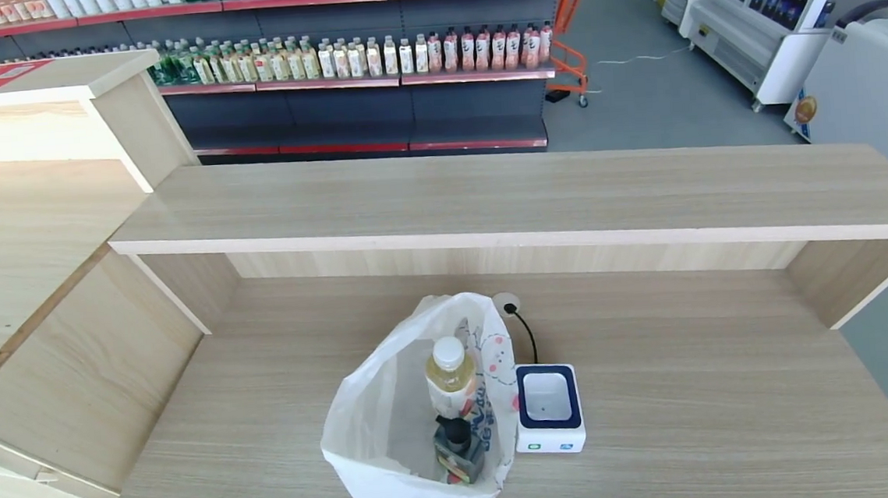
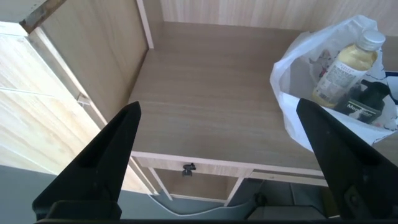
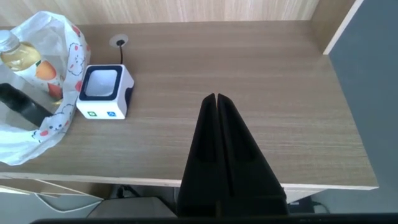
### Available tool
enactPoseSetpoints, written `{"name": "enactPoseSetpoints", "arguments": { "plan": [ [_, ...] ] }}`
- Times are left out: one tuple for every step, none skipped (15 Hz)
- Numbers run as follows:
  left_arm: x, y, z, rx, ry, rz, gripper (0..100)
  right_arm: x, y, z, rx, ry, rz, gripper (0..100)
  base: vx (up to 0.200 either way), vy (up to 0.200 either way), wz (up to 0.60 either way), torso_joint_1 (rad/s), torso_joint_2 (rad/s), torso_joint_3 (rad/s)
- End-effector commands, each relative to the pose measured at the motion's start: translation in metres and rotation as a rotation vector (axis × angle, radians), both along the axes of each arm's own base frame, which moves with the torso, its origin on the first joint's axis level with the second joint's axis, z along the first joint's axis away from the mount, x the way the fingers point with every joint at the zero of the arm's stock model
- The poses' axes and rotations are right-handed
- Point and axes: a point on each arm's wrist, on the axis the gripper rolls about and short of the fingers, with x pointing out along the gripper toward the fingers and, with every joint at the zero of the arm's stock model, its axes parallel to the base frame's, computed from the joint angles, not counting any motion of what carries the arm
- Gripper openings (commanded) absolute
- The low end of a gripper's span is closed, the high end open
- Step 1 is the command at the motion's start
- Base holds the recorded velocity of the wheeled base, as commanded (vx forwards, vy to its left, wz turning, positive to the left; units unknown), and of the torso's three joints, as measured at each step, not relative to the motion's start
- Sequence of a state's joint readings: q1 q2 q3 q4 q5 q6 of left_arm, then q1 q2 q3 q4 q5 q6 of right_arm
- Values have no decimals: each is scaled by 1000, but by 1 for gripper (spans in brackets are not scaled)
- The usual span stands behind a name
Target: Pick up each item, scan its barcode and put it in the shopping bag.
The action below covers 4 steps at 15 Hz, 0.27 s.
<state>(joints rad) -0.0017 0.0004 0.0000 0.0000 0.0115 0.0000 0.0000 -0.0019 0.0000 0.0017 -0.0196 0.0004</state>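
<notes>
Both items sit in the shopping bag (image 1: 370,418) beside the scanner (image 1: 549,407), and both my grippers hold nothing.

The white bag stands open on the wooden desk (image 1: 698,419), pressed against the scanner's left side. Inside it I see an upright yellow drink bottle (image 1: 450,373) with a white cap. On the near side of the bottle is a dark-capped item (image 1: 458,447). The bag wall hides its lower part, so I cannot tell what it is. The bag's near edge is cut off in the head view. A black cable (image 1: 526,333) runs from behind the scanner to a round port (image 1: 505,302) in the desk. Past that rise the raised counter ledge (image 1: 487,199) and the drink shelves (image 1: 352,56). My left gripper (image 2: 221,155) has its fingers spread wide, well off to the scanner's left. My right gripper (image 3: 216,124) has its fingers pressed together, off to the scanner's right.
</notes>
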Motion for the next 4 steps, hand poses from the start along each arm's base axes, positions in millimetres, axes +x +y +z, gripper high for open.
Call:
{"name": "enactPoseSetpoints", "arguments": {
  "plan": [
    [0,0,0,0,0,1,100,0,0,0,-3,2,0,0,0,0,0,0,0,0],
    [0,0,0,0,0,1,100,0,0,0,-2,2,0,0,0,0,0,0,0,0],
    [0,0,0,0,0,1,100,0,0,0,-2,2,0,0,0,0,0,0,0,0],
    [0,0,0,0,0,1,100,0,0,0,1,2,0,0,0,0,0,0,0,0]
  ]
}}
